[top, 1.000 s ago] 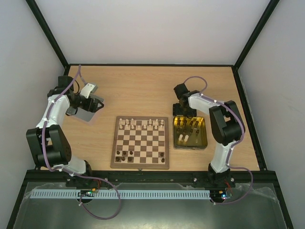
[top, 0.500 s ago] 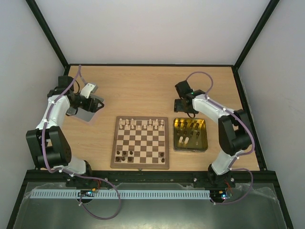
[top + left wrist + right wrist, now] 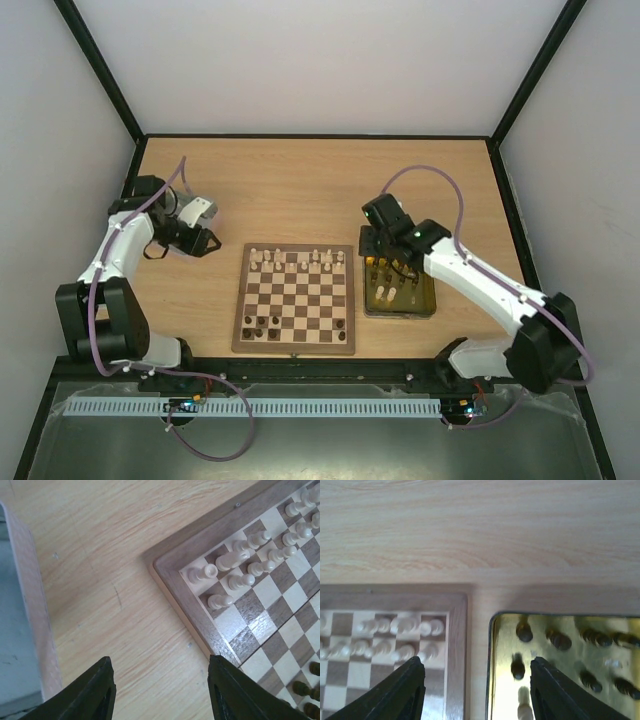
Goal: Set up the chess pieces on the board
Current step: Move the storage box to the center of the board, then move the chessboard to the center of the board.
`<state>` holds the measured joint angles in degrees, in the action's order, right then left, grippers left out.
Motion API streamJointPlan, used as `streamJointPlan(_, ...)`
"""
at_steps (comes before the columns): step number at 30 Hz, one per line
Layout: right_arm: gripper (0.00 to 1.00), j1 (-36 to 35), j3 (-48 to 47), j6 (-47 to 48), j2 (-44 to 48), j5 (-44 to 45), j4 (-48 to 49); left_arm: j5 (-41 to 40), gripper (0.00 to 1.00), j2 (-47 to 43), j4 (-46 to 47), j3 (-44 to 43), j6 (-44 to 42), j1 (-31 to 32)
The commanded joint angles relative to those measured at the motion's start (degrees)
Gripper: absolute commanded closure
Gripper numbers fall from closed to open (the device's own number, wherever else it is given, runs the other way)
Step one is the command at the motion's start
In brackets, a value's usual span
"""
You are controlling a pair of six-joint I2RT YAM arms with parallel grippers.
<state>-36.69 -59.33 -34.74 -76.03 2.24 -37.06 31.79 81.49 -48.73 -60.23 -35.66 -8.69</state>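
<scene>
The board lies mid-table, with pale chess pieces on its far rows and a few dark ones at its near left corner. My left gripper is open and empty, over bare table just left of the board's far left corner. The left wrist view shows its spread fingers, the board's rim and the pale pieces. My right gripper is open and empty. It hangs over the gap between the board's rim and the tin, with a dark piece in the tin below.
The yellow-lined tin right of the board holds several dark and pale pieces. The silver tin lid lies just left of my left gripper. Black frame posts and white walls enclose the table.
My right arm has risen over the tin's far left corner, beside the board. My left gripper has moved off the lid towards the board.
</scene>
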Motion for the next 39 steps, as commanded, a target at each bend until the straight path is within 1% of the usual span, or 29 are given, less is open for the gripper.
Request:
streamJointPlan(1,0.49,-2.76,3.47,-5.06,6.74,-1.6,-4.42,-0.43,0.5,-1.61,-4.98,0.8,-3.75,-0.01)
streamJointPlan(2,0.51,-3.4,4.44,-5.72,8.14,-2.12,-4.74,-0.87,0.52,-1.79,-5.17,1.04,-4.0,-0.01)
streamJointPlan(6,0.69,-7.11,7.53,-8.6,12.06,-0.76,-7.23,-2.41,0.57,-1.83,-4.75,2.09,-4.24,0.08)
streamJointPlan(8,0.8,-9.97,9.88,-10.31,13.08,-0.44,-7.98,-2.58,0.59,-1.35,-4.11,2.43,-3.68,0.35)
streamJointPlan(12,0.97,-16.22,13.76,-14.73,13.9,0.05,-8.65,-3.31,0.66,-0.46,-1.9,3.4,-1.87,1.62)
streamJointPlan(15,0.98,-20.1,14.9,-18.34,15.58,0.92,-9.97,-4.66,0.73,-0.61,0.0,5.07,-0.68,3.04)
streamJointPlan(20,0.98,-24.07,16.27,-23.56,20.25,0.96,-12.22,-5.6,0.87,0.61,2.1,6.84,0.59,4.18)
streamJointPlan(24,0.98,-28.3,18.15,-27.05,21.87,0.36,-12.33,-5.36,0.92,2.63,3.74,6.84,1.94,4.66)
streamJointPlan(26,0.98,-31.69,18.96,-28.8,21.49,0.73,-11.86,-5.12,0.97,3.97,4.54,6.51,2.67,5.17)
streamJointPlan(31,0.98,-43.01,18.54,-33.09,18.54,3.74,-9.34,-5.21,0.98,8.21,6.8,5.46,4.9,6.56)
streamJointPlan(34,0.98,-48.88,16.44,-34.26,14.41,5.43,-7.31,-6.12,0.97,10.21,8.53,4.47,6.18,7.69)
streamJointPlan(36,0.98,-52.41,13.75,-34.49,10.54,7.1,-7.46,-6.75,0.98,11.47,9.38,3.78,6.95,8.33)
streamJointPlan(39,0.98,-55.58,11.35,-34.04,6.0,7.85,-6.56,-7.1,0.97,13.39,10.19,2.4,8.12,8.76)
